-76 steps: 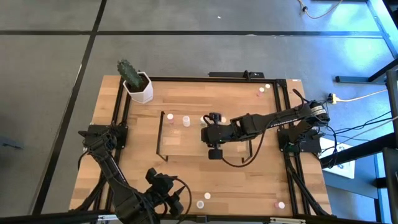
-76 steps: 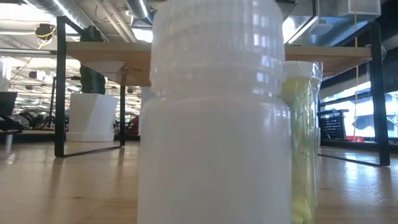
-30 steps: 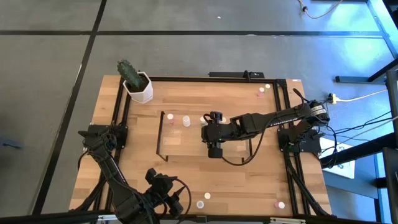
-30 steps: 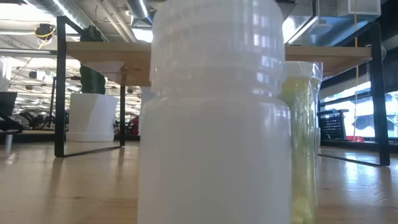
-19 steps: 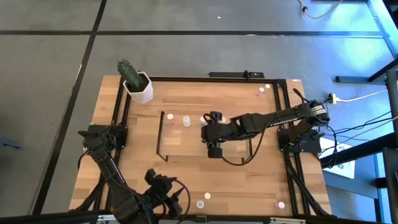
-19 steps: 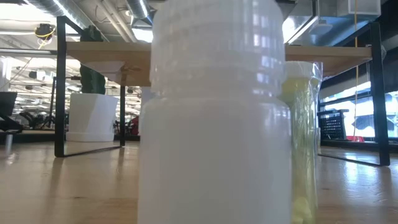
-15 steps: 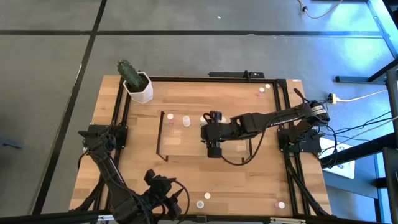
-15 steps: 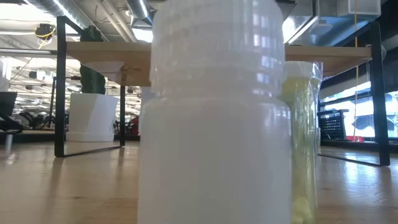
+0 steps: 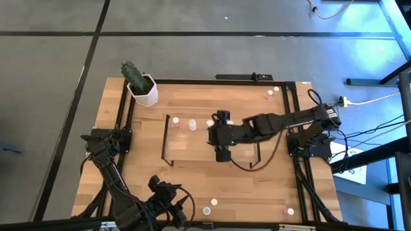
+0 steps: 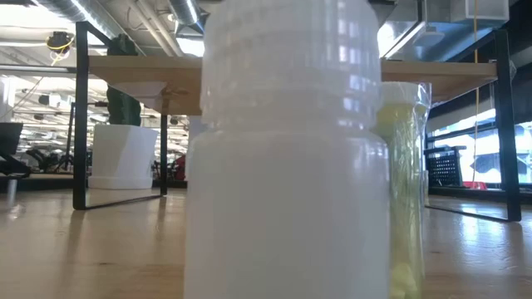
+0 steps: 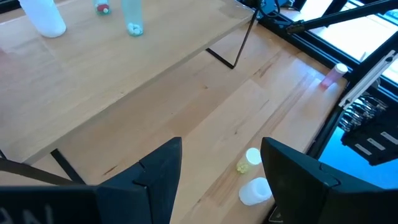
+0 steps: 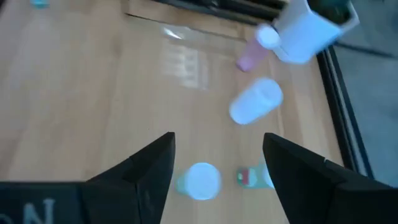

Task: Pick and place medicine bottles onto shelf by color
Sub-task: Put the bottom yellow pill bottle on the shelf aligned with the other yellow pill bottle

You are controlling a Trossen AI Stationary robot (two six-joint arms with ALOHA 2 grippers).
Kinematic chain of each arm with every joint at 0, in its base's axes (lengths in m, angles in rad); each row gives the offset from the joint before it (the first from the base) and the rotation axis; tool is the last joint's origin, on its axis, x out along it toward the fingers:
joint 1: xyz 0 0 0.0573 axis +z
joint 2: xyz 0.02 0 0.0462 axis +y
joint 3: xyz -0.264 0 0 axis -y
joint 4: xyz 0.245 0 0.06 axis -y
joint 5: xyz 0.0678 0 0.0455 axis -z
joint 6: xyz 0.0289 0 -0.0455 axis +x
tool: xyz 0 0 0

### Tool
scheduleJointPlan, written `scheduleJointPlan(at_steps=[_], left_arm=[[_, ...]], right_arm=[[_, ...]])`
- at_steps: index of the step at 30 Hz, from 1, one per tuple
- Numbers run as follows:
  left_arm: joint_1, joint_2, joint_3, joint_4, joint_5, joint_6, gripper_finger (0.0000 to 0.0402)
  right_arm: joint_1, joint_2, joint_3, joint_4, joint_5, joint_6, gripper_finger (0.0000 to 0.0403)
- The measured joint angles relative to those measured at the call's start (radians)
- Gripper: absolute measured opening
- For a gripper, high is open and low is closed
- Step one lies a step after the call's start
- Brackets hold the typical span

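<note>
The right gripper (image 9: 216, 123) hovered over the shelf (image 9: 192, 142), fingers spread, empty, beside the pink bottle (image 12: 255, 51) and white bottle (image 12: 256, 101) standing there. Judged between placements: next, fetch a stray bottle (image 9: 214, 201) from the table's near edge. The left gripper (image 9: 168, 204) waited there, spread, empty.

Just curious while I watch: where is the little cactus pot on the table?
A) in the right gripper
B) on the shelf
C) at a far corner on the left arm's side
C: the high view shows the cactus pot at the table's far left corner, apart from the shelf.
</note>
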Motion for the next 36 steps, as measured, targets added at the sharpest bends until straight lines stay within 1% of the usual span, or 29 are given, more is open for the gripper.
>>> scheduleJointPlan(at_steps=[5, 9, 11, 14, 17, 20, 26, 29, 36], left_arm=[[-0.013, 0.000, 0.000, 0.000, 0.010, -0.002, 0.0212], [-0.023, 0.000, 0.000, 0.000, 0.011, -0.006, 0.0212], [-0.026, 0.000, 0.000, 0.000, 0.011, -0.006, 0.0212], [-0.030, 0.000, 0.000, 0.000, 0.018, -0.006, 0.0212], [-0.030, 0.000, 0.000, 0.000, 0.022, -0.006, 0.0212], [-0.030, 0.000, 0.000, 0.000, 0.022, -0.006, 0.0212], [-0.030, 0.000, 0.000, 0.000, 0.022, 0.004, 0.0212], [-0.035, 0.000, 0.000, 0.000, 0.023, 0.033, 0.0212], [-0.075, 0.000, 0.000, 0.000, 0.045, 0.054, 0.0212]], right_arm=[[0.083, -0.003, 0.071, -0.059, 0.006, -0.073, 0.0245], [0.146, -0.003, 0.103, -0.109, 0.005, -0.111, 0.0245], [0.174, -0.004, 0.107, -0.141, -0.006, -0.123, 0.0245], [0.209, -0.003, 0.107, -0.169, -0.050, -0.122, 0.0245], [0.235, -0.003, 0.107, -0.170, -0.097, -0.121, 0.0245], [0.255, -0.003, 0.107, -0.169, -0.112, -0.120, 0.0245], [0.271, -0.003, 0.107, -0.168, -0.203, -0.139, 0.0245], [0.278, -0.003, 0.107, -0.157, -0.239, -0.140, 0.0245], [0.320, 0.005, 0.107, -0.082, -0.238, -0.114, 0.0245]])
